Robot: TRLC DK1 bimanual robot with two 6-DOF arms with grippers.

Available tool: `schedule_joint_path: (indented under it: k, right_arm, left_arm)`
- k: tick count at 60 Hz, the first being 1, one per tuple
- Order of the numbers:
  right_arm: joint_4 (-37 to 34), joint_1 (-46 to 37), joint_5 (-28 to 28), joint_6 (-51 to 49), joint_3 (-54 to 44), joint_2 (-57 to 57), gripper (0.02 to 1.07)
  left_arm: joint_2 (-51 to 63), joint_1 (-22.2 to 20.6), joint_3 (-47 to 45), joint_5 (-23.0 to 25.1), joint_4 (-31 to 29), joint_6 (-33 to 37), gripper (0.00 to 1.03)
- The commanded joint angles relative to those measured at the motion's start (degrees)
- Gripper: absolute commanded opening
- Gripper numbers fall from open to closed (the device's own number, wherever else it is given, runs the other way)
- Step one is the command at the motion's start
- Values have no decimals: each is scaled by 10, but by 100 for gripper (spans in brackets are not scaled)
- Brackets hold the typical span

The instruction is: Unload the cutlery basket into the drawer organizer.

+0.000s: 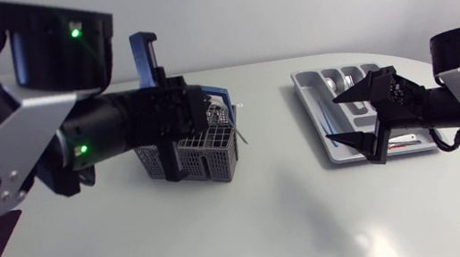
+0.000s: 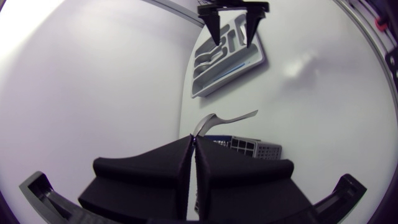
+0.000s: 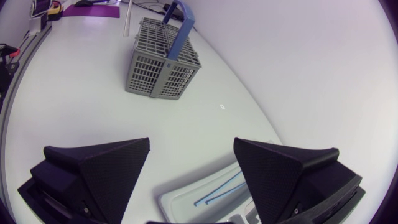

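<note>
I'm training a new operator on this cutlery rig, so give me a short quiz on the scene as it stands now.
1. True or false: the right gripper is shut on a fork.
2. What colour is the handle of the basket? A blue, B red, C green.
3. Fill in: the left gripper is shut on a ____.
Key: 1 false, it is open above the organizer. 2 A. 3 spoon.
</note>
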Motion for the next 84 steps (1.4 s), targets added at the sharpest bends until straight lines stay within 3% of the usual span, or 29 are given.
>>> schedule_joint_path:
  k: [1, 7, 14, 28, 41, 49, 59, 73, 84]
  right_arm:
    - [22, 8, 13, 63, -21, -12, 100]
    - [55, 23, 35, 96, -43, -32, 99]
    - [141, 55, 91, 143, -86, -65, 99]
    - [201, 101, 169, 210, -112, -94, 94]
    - [249, 142, 244, 247, -134, -109, 92]
    - [275, 153, 277, 255, -138, -105, 92]
    - [331, 156, 287, 261, -160, -106, 86]
    - [373, 168, 273, 242, -184, -98, 56]
    - [398, 175, 269, 232, -200, -107, 41]
  left_arm:
    - [46, -12, 63, -12, -27, -114, 3]
    - [97, -27, 108, -34, -50, -195, 3]
    - [165, -32, 180, -37, -87, -295, 3]
    - [299, -39, 341, -37, -159, -474, 3]
    - [377, -40, 443, -37, -191, -599, 3]
    - [408, -34, 493, 0, -240, -674, 3]
    - [419, -30, 516, 54, -269, -726, 3]
    - [435, -21, 539, 96, -298, -745, 3]
    - [441, -19, 550, 109, -313, -751, 3]
